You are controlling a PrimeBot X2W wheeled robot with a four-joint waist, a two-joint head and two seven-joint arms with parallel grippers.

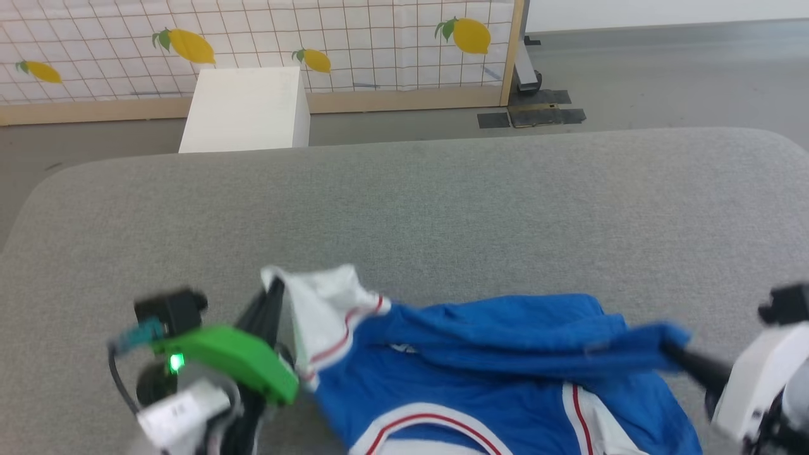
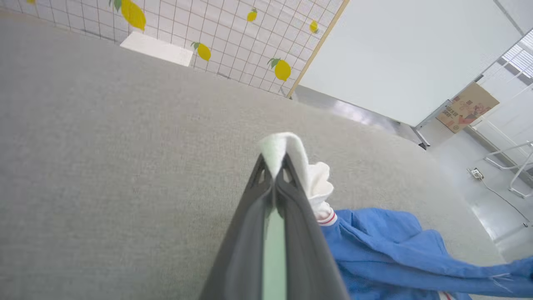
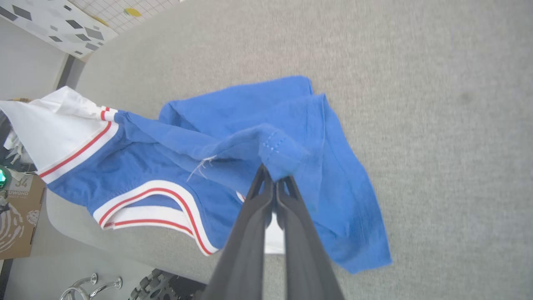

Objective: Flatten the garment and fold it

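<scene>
Grey padded table [image 1: 442,202], near edge: garment [image 1: 480,379] bunched, strung between arms. Left gripper [image 2: 275,168] clamped on white sleeve [image 2: 293,152], right gripper [image 3: 275,177] clamped on blue hem [image 3: 279,152]. Risk: thin pinches slip under tension; cloth slides off edge. Lemon-print screen [image 1: 253,44] beyond far edge.

A brown cardboard box [image 3: 16,216] on the near left bears the number "34" and, beneath it, dark letters that look like "UWOHD" (the word's start is cut by the picture's edge). A tan cardboard box [image 2: 466,107] at the far right carries red print too small to read. The royal-blue jersey T-shirt [image 1: 480,385] shows a sliver of white print, unreadable.
</scene>
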